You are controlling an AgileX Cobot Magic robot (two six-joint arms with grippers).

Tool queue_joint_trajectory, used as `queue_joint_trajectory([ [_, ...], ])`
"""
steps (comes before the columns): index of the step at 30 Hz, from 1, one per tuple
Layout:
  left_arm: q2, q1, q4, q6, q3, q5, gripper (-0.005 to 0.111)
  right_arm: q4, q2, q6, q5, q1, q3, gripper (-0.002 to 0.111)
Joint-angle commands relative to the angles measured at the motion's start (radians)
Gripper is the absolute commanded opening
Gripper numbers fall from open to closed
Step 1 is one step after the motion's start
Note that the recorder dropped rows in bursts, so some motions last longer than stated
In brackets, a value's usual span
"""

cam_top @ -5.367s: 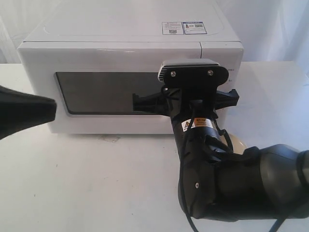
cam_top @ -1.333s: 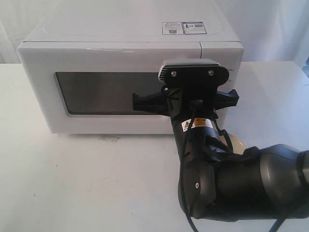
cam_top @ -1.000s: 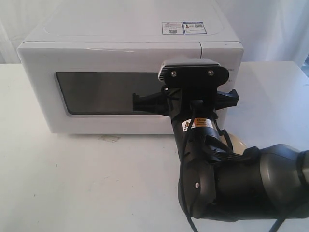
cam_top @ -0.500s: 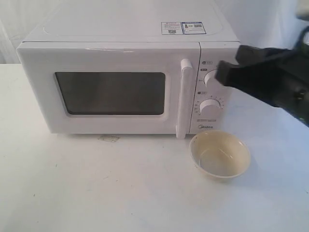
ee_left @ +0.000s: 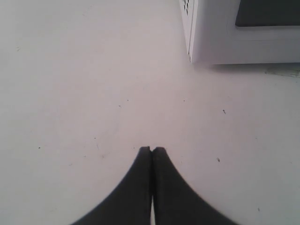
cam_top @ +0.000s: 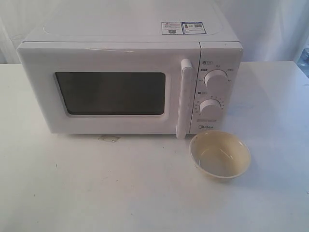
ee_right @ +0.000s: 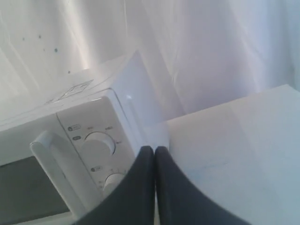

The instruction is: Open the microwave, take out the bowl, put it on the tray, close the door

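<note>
Boxy white microwave (cam_top: 116,30), door (cam_top: 108,60) closed; smooth round bowl (cam_top: 220,155) in front. My left gripper (ee_left: 152,150) and right gripper (ee_right: 154,149) pinch together, empty.

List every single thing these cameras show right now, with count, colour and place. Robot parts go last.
microwave: one, white, on the table at the back
door: one, white, microwave front, shut
window: one, dark, in the door
handle: one, white, upright bar at the door's right edge
knobs: two, white, one above the other, right of the handle
stickers: two, white and blue, on the microwave's top
bowl: one, cream, upright on the table below the knobs
table: one, white, under everything
backdrop: one, white cloth, behind the microwave
left gripper: one, black, shut, over bare table near the microwave's corner
right gripper: one, black, shut, facing the knobs
</note>
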Motion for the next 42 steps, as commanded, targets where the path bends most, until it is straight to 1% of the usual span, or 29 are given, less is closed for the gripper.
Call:
queue_joint_trajectory([
  [1,-0.005,0.002,0.001,-0.005,0.004,0.006,0.000,-0.003,-0.198,-0.026,0.022,-0.078,0.087,0.000],
  [6,-0.005,0.002,0.001,-0.005,0.004,0.006,0.000,-0.003,-0.341,-0.026,0.056,-0.143,0.140,0.000],
  [8,-0.005,0.002,0.001,-0.005,0.004,0.006,0.000,-0.003,-0.347,-0.026,0.090,-0.167,0.146,0.000],
  [17,-0.005,0.002,0.001,-0.005,0.004,0.006,0.000,-0.003,-0.347,-0.018,0.104,-0.168,0.146,0.000],
  [22,-0.005,0.002,0.001,-0.005,0.004,0.006,0.000,0.000,-0.347,0.078,0.218,-0.168,0.137,0.000],
  [25,-0.005,0.002,0.001,-0.005,0.004,0.006,0.000,-0.006,-0.347,0.087,0.243,-0.168,0.137,0.000],
  [27,-0.005,0.002,0.001,-0.005,0.004,0.006,0.000,-0.127,-0.347,0.087,0.256,-0.168,0.145,0.000],
  [29,-0.005,0.002,0.001,-0.005,0.004,0.006,0.000,-0.373,-0.347,0.149,0.292,-0.168,0.157,0.000],
  [30,-0.005,0.002,0.001,-0.005,0.004,0.006,0.000,-0.489,-0.347,0.223,0.313,-0.168,0.164,0.000],
  [32,-0.005,0.002,0.001,-0.005,0.004,0.006,0.000,-0.754,-0.347,0.447,0.341,-0.168,0.176,0.000],
  [34,-0.005,0.002,0.001,-0.005,0.004,0.006,0.000,-0.980,-0.347,0.652,0.357,-0.168,0.176,0.000],
  [35,-0.005,0.002,0.001,-0.005,0.004,0.006,0.000,-1.079,-0.347,0.743,0.393,-0.168,0.176,0.000],
  [39,-0.005,0.002,0.001,-0.005,0.004,0.006,0.000,-1.321,-0.347,0.985,0.503,-0.168,0.176,0.000],
  [41,-0.005,0.002,0.001,-0.005,0.004,0.006,0.000,-1.367,-0.347,1.058,0.564,-0.168,0.176,0.000],
  [42,-0.005,0.002,0.001,-0.005,0.004,0.006,0.000,-1.369,-0.347,1.053,0.589,-0.168,0.176,0.000],
])
